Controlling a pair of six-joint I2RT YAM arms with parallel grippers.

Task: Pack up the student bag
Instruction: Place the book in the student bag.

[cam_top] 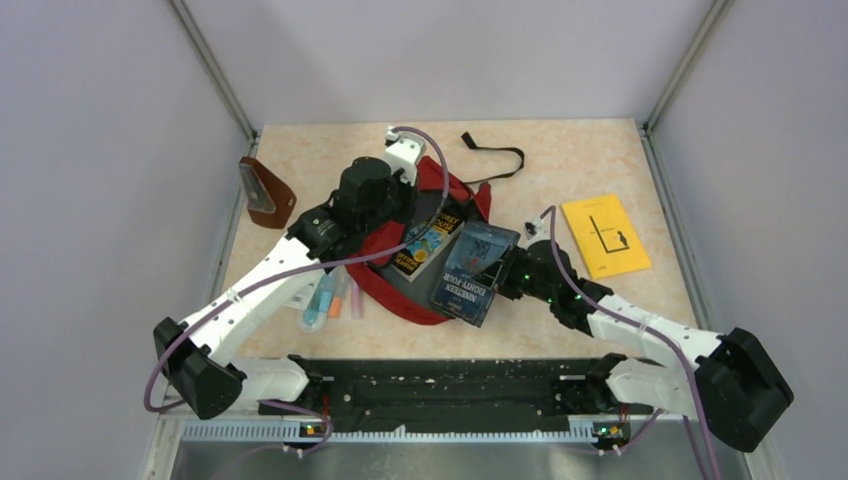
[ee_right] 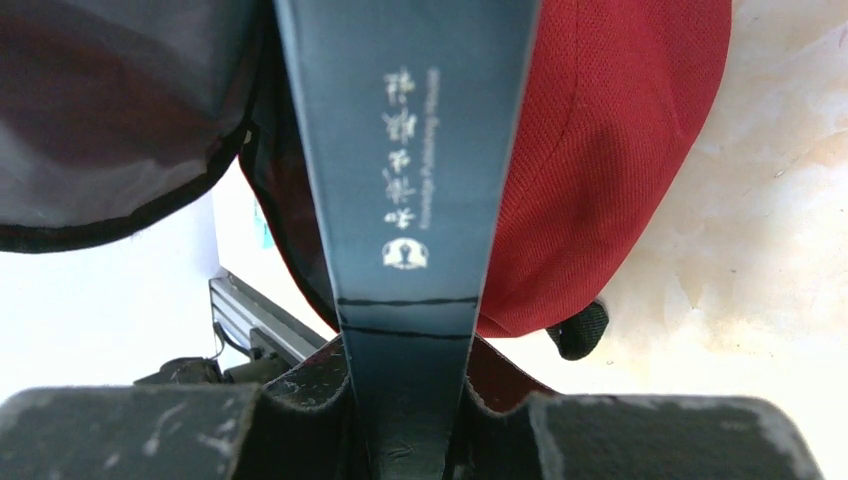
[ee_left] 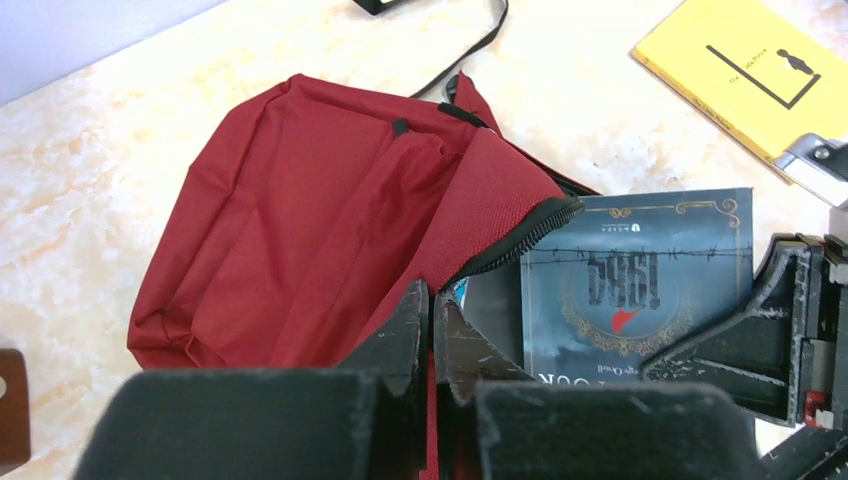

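Observation:
The dark-red student bag [cam_top: 455, 195] lies mid-table with its mouth toward the arms. My left gripper [ee_left: 432, 300] is shut on a fold of red fabric at the bag's [ee_left: 300, 220] zipper edge, holding the mouth up. From above, the left gripper [cam_top: 395, 215] sits over the bag's left half. My right gripper [ee_right: 405, 395] is shut on the spine of a dark blue book [ee_right: 410, 150], whose far end reaches the bag's [ee_right: 610, 150] opening. That book [cam_top: 475, 272] lies tilted at the mouth, with the right gripper [cam_top: 512, 272] beside it. A yellow-and-blue book [cam_top: 428, 243] is inside.
A yellow book [cam_top: 604, 235] lies on the table to the right. A brown wedge pouch [cam_top: 266, 192] stands at the left edge. Several pens [cam_top: 330, 297] lie left of the bag. A black strap [cam_top: 495, 155] trails behind it. Walls close three sides.

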